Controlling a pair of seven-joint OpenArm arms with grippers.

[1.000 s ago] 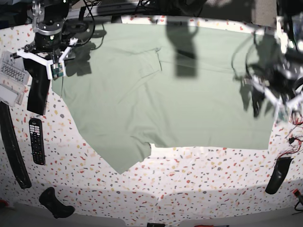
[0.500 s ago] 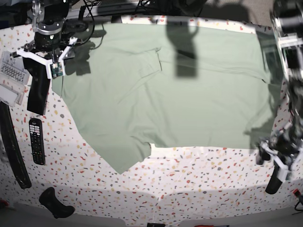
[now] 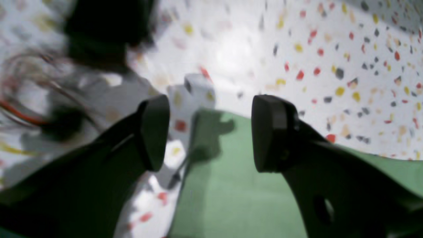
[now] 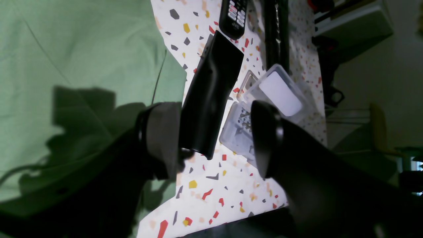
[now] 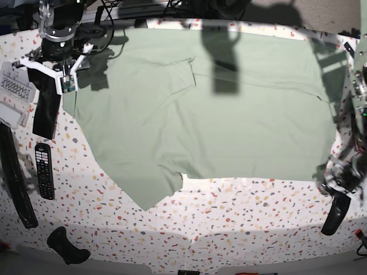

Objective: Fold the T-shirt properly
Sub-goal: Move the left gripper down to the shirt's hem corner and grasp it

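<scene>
The T-shirt [image 5: 206, 109] lies spread flat across the far half of the speckled worktop [image 5: 241, 223], with 1 sleeve [image 5: 150, 195] poking toward the near edge and a faint seam running across the chest.

The left hand [image 5: 342, 179] hangs low at the shirt's near corner on the base view's right; its wrist view shows both pads spread wide with nothing between them, the green hem [image 3: 231, 185] just below. The right hand [image 5: 57, 67] hovers at the opposite far corner, also spread and empty, with the cloth edge [image 4: 165, 76] under 1 pad.

The step in hand looks like getting a first pinch on the fabric, so the fold itself is not yet begun. To do it well, each hand should probably drop straight onto a corner and nip only the top layer right at the hem, then both lift together so the cloth travels evenly and no diagonal creases form.

The fabric is thin, soft, matte sage green, and lies mostly flat with a few creases. The worktop is white, flecked with red, yellow and grey chips. Beside the right hand sit a black remote [image 5: 44, 170], a glossy black case [image 4: 211, 99] and a clear plastic box [image 4: 264, 109], all rigid.
</scene>
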